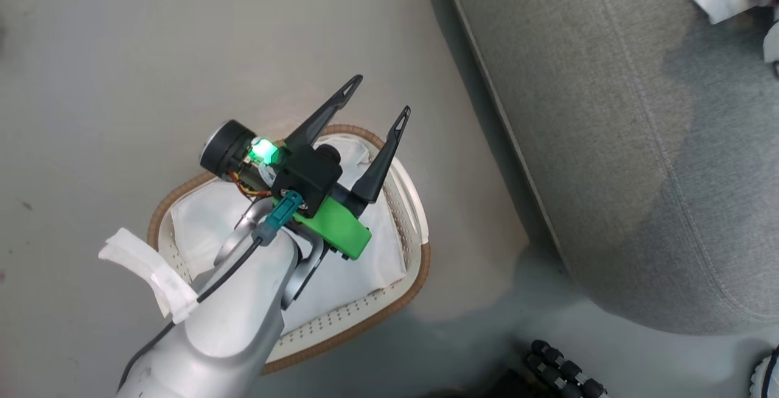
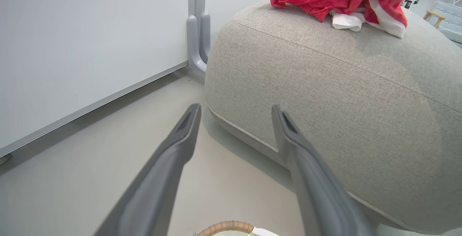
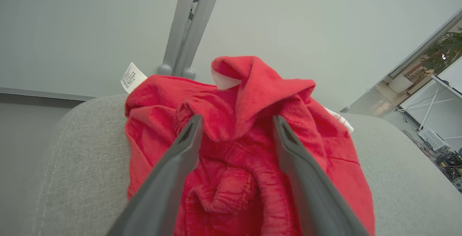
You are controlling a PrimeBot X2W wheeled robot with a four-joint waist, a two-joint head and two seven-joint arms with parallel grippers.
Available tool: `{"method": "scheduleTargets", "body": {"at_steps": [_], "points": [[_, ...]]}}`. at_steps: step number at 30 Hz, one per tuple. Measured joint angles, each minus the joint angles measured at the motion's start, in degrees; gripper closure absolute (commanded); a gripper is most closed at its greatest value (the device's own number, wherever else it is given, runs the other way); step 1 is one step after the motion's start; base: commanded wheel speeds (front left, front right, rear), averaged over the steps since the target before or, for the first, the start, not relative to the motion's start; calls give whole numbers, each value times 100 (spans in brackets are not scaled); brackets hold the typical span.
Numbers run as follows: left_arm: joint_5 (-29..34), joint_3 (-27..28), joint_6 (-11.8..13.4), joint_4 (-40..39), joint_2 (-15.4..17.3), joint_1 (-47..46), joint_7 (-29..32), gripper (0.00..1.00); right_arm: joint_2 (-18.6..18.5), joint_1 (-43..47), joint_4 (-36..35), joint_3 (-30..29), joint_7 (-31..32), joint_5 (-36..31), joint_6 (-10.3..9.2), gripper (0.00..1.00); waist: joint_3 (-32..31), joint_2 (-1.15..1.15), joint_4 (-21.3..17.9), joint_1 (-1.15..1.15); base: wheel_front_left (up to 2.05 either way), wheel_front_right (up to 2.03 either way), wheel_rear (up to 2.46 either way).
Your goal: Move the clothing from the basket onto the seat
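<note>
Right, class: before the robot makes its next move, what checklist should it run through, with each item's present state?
1. Clothing lies on the seat: ok.
2. Right hand open, fingers spread: ok.
3. Fabric free of the right hand's fingers: cannot tell; it bunches between them.
4. Left hand open and empty, above the basket: ok.
5. No red left in the basket: cannot tell; the white liner shows, but the left arm covers the middle.
</note>
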Motion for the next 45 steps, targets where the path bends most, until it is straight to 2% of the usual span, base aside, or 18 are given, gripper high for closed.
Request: {"method": "scheduleTargets", "body": {"at_steps": [12, 16, 23, 33, 41, 45], "points": [[-252, 550, 9, -14, -318, 506, 0, 0, 122, 543, -548, 392, 0, -89, 0, 0, -977, 0, 85, -1, 0, 0, 0], [-271, 855, 102, -1, -417, 720, 0, 0, 255, 673, -573, 502, 0, -81, 0, 0, -1341, 0, 195, -1, 0, 0, 0], [-354, 1400, 238, 248, -494, 1151, -1, 0, 755, 1220, -740, 724, 0, 62, 0, 0, -1964, 0, 512, -1, 0, 0, 0], [-331, 2195, 319, 377, -545, 1846, 0, 0, 1345, 2310, -1078, 1183, 0, 305, 0, 0, -2609, 0, 1167, -1, 0, 0, 0], [-258, 2736, 318, 241, -570, 2461, 0, 0, 1532, 3244, -1349, 1209, 0, 438, 0, 0, -3041, 0, 1529, -1, 0, 0, 0], [-236, 2904, 278, 178, -586, 2794, 0, 0, 1544, 3741, -1496, 1239, 0, 746, 0, 0, -3226, 0, 1652, -1, 0, 0, 0]]}}
